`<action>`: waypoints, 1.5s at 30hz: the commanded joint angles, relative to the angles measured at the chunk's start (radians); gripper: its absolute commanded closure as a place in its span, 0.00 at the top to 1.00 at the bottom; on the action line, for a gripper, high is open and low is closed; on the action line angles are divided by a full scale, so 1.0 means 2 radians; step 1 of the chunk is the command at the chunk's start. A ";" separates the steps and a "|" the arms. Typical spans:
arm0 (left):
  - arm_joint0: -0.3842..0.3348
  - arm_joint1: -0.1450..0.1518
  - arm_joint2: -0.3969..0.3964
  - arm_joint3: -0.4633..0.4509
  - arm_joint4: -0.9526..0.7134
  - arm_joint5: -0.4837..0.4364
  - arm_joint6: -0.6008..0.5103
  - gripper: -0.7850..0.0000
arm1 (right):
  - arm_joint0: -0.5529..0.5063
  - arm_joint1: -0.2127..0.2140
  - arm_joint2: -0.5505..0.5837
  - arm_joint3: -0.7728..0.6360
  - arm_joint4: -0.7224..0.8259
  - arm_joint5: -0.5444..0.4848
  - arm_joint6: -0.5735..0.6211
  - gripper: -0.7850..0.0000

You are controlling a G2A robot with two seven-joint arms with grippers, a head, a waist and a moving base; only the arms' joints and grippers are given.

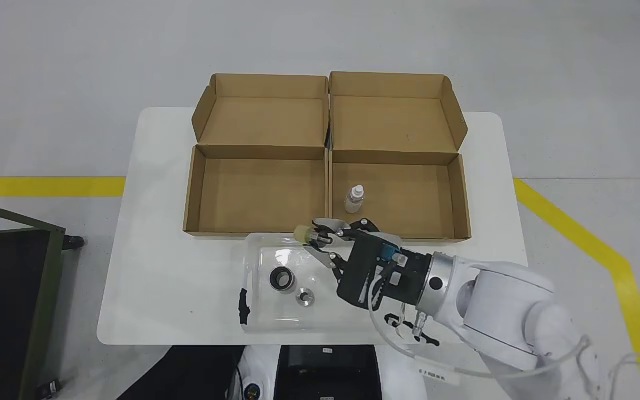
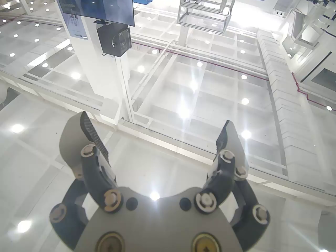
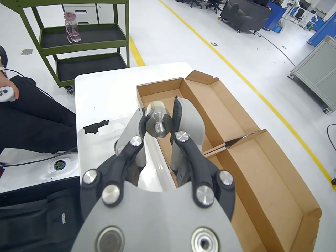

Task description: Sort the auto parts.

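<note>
A white table (image 1: 150,200) stands on a pale floor (image 1: 80,80) marked with a yellow line (image 1: 60,186). A green cart (image 3: 99,35) sits beyond the table's corner, with a pink bottle (image 3: 72,27) on its middle shelf. Two open cardboard boxes lie side by side on the far half of the table, their lids folded back. The left box (image 1: 255,195) has a bare bottom. The right box (image 1: 420,200) holds a small white part (image 1: 354,197) standing near the wall the boxes share. A clear tray (image 1: 262,250) at the near edge of the table holds a dark bearing (image 1: 282,279) and, just beside it, a small metal ring (image 1: 304,296). A black scrap (image 1: 242,305) lies at the tray's outer edge.

The right gripper (image 3: 159,111) is clamped on a metal cylinder (image 3: 157,123) with a cream tip. Its toothed fingers (image 3: 176,111) press on both sides of the cylinder. It holds the cylinder over the far edge of the tray, just beside the near wall of the left box.

The left gripper (image 2: 155,120) points up at the ceiling. Its fingers are spread wide with nothing between them.
</note>
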 commanded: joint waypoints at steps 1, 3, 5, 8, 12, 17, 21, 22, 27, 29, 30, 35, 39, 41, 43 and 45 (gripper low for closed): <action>0.000 0.000 0.000 0.000 0.000 0.000 0.000 1.00 | 0.000 0.000 0.000 0.000 0.000 0.000 0.000 0.00; 0.000 0.000 0.000 0.000 0.000 0.000 0.000 1.00 | 0.000 0.000 0.000 0.000 0.000 0.000 0.000 0.00; 0.000 0.000 0.000 0.000 0.000 0.000 0.000 1.00 | 0.000 0.000 0.000 0.000 0.000 0.000 0.000 0.00; 0.000 0.000 0.000 0.000 0.000 0.000 0.000 1.00 | 0.001 0.000 0.003 0.048 -0.009 -0.008 -0.027 0.00; 0.000 0.000 0.000 0.000 0.000 0.000 0.000 1.00 | 0.020 -0.002 0.004 0.110 -0.021 -0.023 -0.075 0.00; 0.000 0.000 0.000 0.000 0.000 0.000 0.000 1.00 | 0.036 -0.003 0.009 0.142 -0.015 -0.018 -0.101 0.00; 0.000 0.000 0.000 0.000 0.000 0.000 0.000 1.00 | 0.036 -0.001 0.025 0.142 -0.011 -0.026 -0.108 0.00; 0.000 0.000 0.000 0.000 0.000 0.000 0.000 1.00 | 0.036 -0.001 0.030 0.142 -0.012 -0.027 -0.106 0.00; 0.000 0.000 0.000 0.000 0.000 0.000 0.000 1.00 | 0.030 0.004 0.062 0.146 -0.007 -0.031 -0.093 0.00; 0.000 0.000 0.000 0.000 0.000 0.000 0.000 1.00 | 0.027 0.007 0.075 0.144 -0.005 -0.042 -0.078 0.00; 0.000 0.000 0.000 0.000 0.000 0.000 0.000 1.00 | 0.026 0.008 0.083 0.142 -0.004 -0.048 -0.070 0.00; 0.000 0.000 0.000 0.000 0.000 0.000 0.000 1.00 | 0.014 0.016 0.129 0.130 0.023 -0.073 -0.036 0.00; 0.000 0.000 0.000 0.000 0.000 0.000 0.000 1.00 | 0.001 0.022 0.154 0.126 0.032 -0.086 0.000 0.00; 0.000 0.000 0.000 0.000 0.000 0.000 0.000 1.00 | -0.003 0.024 0.158 0.128 0.031 -0.087 0.014 0.00; 0.000 0.000 0.000 0.000 0.000 0.000 0.000 1.00 | -0.004 0.025 0.156 0.132 0.025 -0.086 0.027 0.00; 0.000 0.000 0.000 0.000 0.000 0.000 0.000 1.00 | -0.002 0.026 0.149 0.141 0.018 -0.083 0.036 0.00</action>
